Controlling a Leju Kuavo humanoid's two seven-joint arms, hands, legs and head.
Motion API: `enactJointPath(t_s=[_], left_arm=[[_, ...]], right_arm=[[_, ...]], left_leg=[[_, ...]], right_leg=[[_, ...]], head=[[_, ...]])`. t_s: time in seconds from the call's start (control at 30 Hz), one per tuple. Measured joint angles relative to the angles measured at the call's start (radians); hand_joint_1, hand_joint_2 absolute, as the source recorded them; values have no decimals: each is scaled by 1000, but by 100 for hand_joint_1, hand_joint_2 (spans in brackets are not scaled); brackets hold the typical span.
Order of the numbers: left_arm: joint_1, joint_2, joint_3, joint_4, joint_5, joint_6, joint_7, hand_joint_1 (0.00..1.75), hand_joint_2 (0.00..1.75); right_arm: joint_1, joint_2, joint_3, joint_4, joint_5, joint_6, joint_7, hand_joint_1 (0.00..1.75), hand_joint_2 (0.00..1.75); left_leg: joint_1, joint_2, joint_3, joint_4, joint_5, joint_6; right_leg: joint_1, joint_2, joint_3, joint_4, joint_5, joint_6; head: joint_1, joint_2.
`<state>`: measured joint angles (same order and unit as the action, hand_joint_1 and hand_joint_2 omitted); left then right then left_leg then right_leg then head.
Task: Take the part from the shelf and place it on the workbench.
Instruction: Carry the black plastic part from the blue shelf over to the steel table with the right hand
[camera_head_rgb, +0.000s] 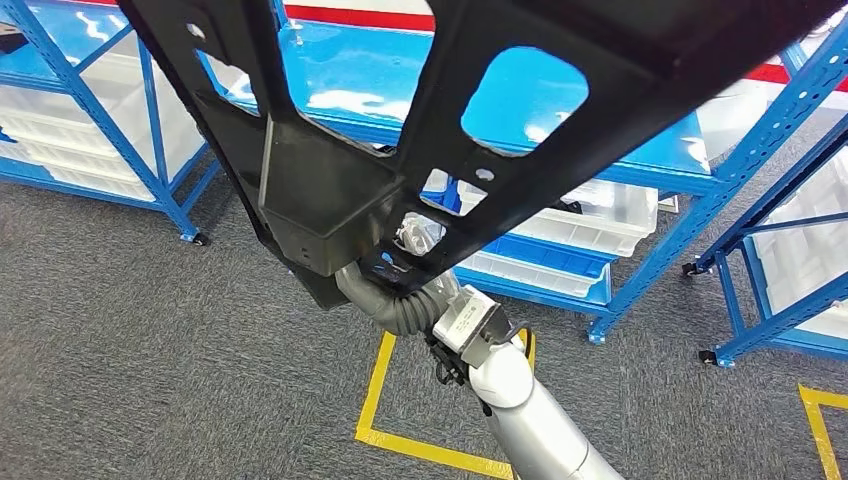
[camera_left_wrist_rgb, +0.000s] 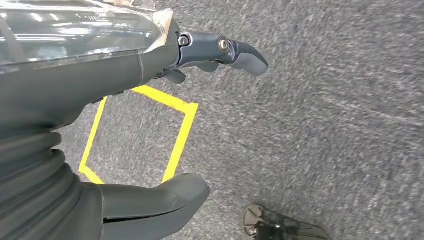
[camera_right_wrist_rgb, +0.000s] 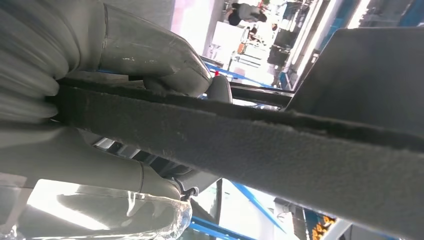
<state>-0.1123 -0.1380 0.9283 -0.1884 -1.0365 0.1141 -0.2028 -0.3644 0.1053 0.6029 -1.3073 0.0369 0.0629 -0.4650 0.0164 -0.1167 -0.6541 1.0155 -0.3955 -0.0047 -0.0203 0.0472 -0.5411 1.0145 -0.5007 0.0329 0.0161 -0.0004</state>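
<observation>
The part (camera_head_rgb: 330, 190) is a big black plastic frame with cut-out openings and a box-shaped section, held up close to my head camera. My right hand (camera_head_rgb: 400, 300) grips it from below, mostly hidden behind it. In the right wrist view my right hand (camera_right_wrist_rgb: 145, 55) wraps thumb and fingers around a felt-edged bar of the part (camera_right_wrist_rgb: 260, 145). My left hand (camera_left_wrist_rgb: 100, 65) hangs above the grey carpet. Its fingers (camera_left_wrist_rgb: 240, 52) are spread away from the thumb and it holds nothing.
A blue steel shelf (camera_head_rgb: 560, 130) with white bins (camera_head_rgb: 590, 225) stands ahead, and another blue rack (camera_head_rgb: 780, 250) is at the right. Yellow tape (camera_head_rgb: 375, 395) marks squares on the grey carpet. A person (camera_right_wrist_rgb: 245, 10) stands far off.
</observation>
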Motion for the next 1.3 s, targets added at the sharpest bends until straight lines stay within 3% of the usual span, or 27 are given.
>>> enactJointPath(t_s=[0.07,0.13,0.2,0.23,0.27,0.3,0.37,0.43,0.5,0.57,0.63,0.7,0.73,0.77,0.8,0.87,0.93,1.0,1.03,1.1,1.17,1.2,1.23,1.27,1.3], left_arm=[[3,1,0,0,0,0,1,0,175],[3,0,0,0,2,0,2,0,175],[4,0,0,0,3,0,2,0,175],[6,0,0,1,5,1,2,0,175],[7,1,0,1,7,1,2,0,175],[8,2,0,1,8,1,2,0,175],[7,3,1,1,9,2,2,0,175],[7,4,1,1,9,3,2,0,175],[8,4,1,1,10,4,4,0,175],[9,4,1,1,10,6,6,0,175],[9,4,1,1,10,7,7,0,175],[10,5,1,1,10,8,9,0,175],[11,5,1,1,10,9,10,0,175],[13,5,1,1,11,10,12,0,175],[14,4,1,1,11,12,12,0,175],[16,4,1,1,12,15,12,0,175],[17,3,1,1,12,18,14,0,175],[23,4,1,2,12,19,15,0,175],[26,4,2,2,12,19,15,0,175],[28,4,2,3,12,19,15,0,175],[27,3,2,3,12,19,15,0,175],[27,3,2,3,12,19,15,0,175],[27,2,2,3,12,19,16,0,175],[27,2,2,3,12,19,16,0,175],[28,2,2,3,11,19,15,0,175]], right_arm=[[0,5,0,-1,-2,1,0,175,175],[0,7,-1,-1,-3,5,0,175,175],[1,7,-1,-2,-4,10,0,175,175],[1,7,0,-2,-4,12,1,175,175],[1,7,0,-2,-4,13,1,175,175],[1,7,0,-2,-6,14,1,175,175],[-1,7,0,-2,-7,16,1,175,175],[-3,7,0,-3,-8,17,2,175,175],[-4,8,0,-3,-8,17,3,175,175],[-5,8,1,-4,-9,18,2,175,175],[-3,4,2,-3,-10,18,2,175,175],[3,-3,2,-3,-11,18,3,175,175],[7,-6,3,-3,-11,18,3,175,175],[9,-8,3,-3,-12,18,3,175,175],[11,-9,4,-3,-14,18,2,175,175],[11,-10,5,-3,-17,19,1,175,175],[14,-10,6,-3,-19,19,-1,175,175],[17,-9,9,-3,-19,20,-2,175,175],[18,-7,11,-3,-19,20,-3,175,175],[19,-2,14,-3,-20,21,-4,175,175],[22,-2,15,-3,-20,21,-4,175,175],[25,-2,15,-3,-20,21,-5,175,175],[27,-3,16,-3,-20,21,-5,175,175],[28,-3,16,-3,-20,21,-5,175,175],[29,-3,17,-3,-20,20,-6,175,175]], left_leg=[[-1,40,-17,36,-27,-9],[-1,94,-65,149,-94,-17],[4,110,-111,266,-144,-25],[5,113,-112,282,-146,-27],[6,117,-91,256,-130,-28],[7,128,-52,197,-104,-28],[4,171,27,64,-65,-23],[-5,191,53,10,-58,-9],[-9,168,48,5,-52,9],[-7,146,48,-4,-41,27],[-5,124,44,-9,-33,40],[-6,97,37,-8,-29,45],[-7,82,34,-8,-26,45],[-7,68,33,-8,-24,45],[-7,53,32,-7,-22,43],[-9,27,29,-3,-19,36],[-10,7,23,-1,-15,26],[-8,-8,18,-5,-8,13],[-8,-4,13,-3,-9,8],[-9,39,-15,49,-43,-1],[-7,94,-73,177,-110,-10],[-4,106,-101,240,-134,-14],[-2,111,-116,277,-144,-17],[0,114,-113,276,-137,-18],[2,120,-87,234,-113,-18]], right_leg=[[-7,-20,0,-5,8,-17],[-6,-44,-1,-6,11,-28],[-2,-71,-4,-6,11,-31],[-2,-84,-4,-5,11,-31],[-2,-97,-4,-5,11,-31],[-2,-109,-3,-5,11,-30],[5,-130,-2,-4,9,-26],[16,-147,-1,-4,7,-18],[18,-164,-2,-6,7,-8],[13,-136,-15,25,-15,-4],[10,-80,-64,135,-70,-11],[10,-55,-123,263,-118,-15],[10,-51,-136,289,-123,-12],[10,-49,-128,273,-112,-6],[9,-44,-100,218,-87,1],[6,-11,-29,73,-34,10],[6,10,5,2,-11,4],[7,-3,8,-4,-5,-9],[6,-12,10,-5,0,-16],[-1,-34,11,-10,6,-28],[3,-58,10,-10,6,-34],[5,-71,9,-10,5,-34],[7,-85,8,-10,5,-34],[8,-97,8,-9,4,-34],[8,-109,9,-9,4,-34]], head=[[-2,0],[-4,0],[-4,0],[-4,0],[-5,0],[-5,0],[-4,0],[1,0],[5,0],[6,0],[7,0],[7,0],[6,0],[7,0],[7,0],[7,0],[6,0],[6,0],[6,0],[1,0],[-3,0],[-3,0],[-3,0],[-3,0],[-3,0]])
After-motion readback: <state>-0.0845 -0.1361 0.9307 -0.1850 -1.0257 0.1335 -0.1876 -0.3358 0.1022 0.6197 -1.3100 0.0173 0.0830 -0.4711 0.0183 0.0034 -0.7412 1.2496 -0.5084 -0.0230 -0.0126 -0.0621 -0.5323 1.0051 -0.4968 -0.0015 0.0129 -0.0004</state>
